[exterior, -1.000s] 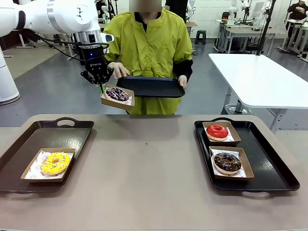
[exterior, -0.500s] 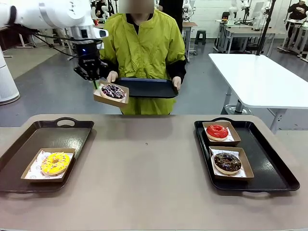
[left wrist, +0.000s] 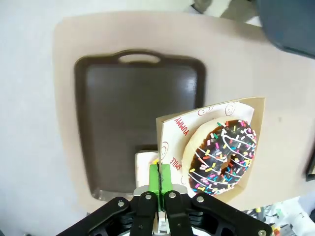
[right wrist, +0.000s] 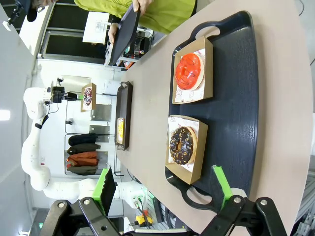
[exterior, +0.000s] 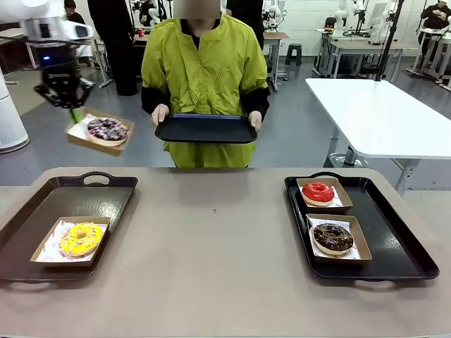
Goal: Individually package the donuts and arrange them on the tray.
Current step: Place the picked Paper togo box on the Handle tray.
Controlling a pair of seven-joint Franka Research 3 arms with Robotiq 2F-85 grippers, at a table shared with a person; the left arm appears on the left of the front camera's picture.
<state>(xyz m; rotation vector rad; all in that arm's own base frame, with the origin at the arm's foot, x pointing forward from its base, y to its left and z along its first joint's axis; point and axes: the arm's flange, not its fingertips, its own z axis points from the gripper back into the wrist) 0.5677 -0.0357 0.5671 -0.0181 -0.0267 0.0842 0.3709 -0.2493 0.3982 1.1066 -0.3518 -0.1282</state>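
My left gripper (exterior: 72,113) is shut on the rim of a cardboard box (exterior: 83,135) that holds the purple-dark sprinkled donut (exterior: 107,130). It hangs high over the far left, above the left tray (exterior: 106,204). In the left wrist view the green pads (left wrist: 160,176) pinch the box's paper-lined edge and the sprinkled donut (left wrist: 224,157) sits tilted. The yellow donut (exterior: 81,238) lies boxed on the left tray. On the right tray (exterior: 394,239) sit the boxed red donut (exterior: 318,191) and chocolate donut (exterior: 333,237). My right gripper (right wrist: 165,184) is open off beside the right tray (right wrist: 236,98), holding nothing.
A person in a yellow-green jacket stands at the far side and holds an empty black tray (exterior: 206,129) with both hands at waist height. A white table (exterior: 380,113) stands at the back right. The tan table top (exterior: 211,253) lies bare between the two trays.
My left arm has swung left with the boxed sprinkled donut, away from the person's held tray and over the left tray's far end. The right arm has not moved.
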